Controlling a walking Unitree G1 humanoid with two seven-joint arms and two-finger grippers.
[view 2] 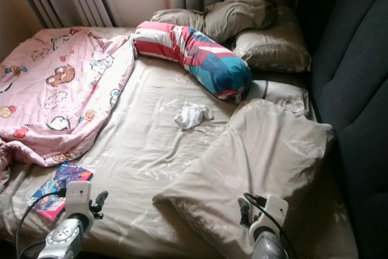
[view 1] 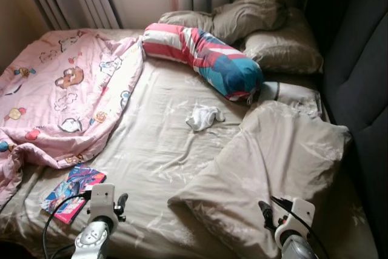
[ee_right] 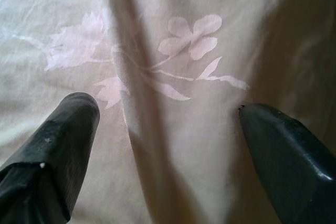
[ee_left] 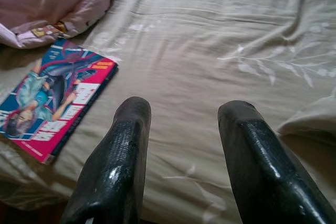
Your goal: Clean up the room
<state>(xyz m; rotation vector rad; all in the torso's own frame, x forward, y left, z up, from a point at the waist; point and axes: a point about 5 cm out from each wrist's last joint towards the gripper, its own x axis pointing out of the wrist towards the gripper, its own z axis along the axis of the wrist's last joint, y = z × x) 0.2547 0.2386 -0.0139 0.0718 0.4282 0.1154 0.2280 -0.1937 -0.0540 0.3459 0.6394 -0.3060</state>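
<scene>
Holding both arms low at the bed's (view 1: 151,150) near edge, I have the left gripper (ee_left: 181,124) wide apart beside the magazine (view 1: 73,191) at the near left corner, and the right gripper (ee_right: 168,124) wide over the loose pillow (view 1: 273,162); a white sock (view 1: 204,116) lies mid-bed, with bare sheet around it.
</scene>
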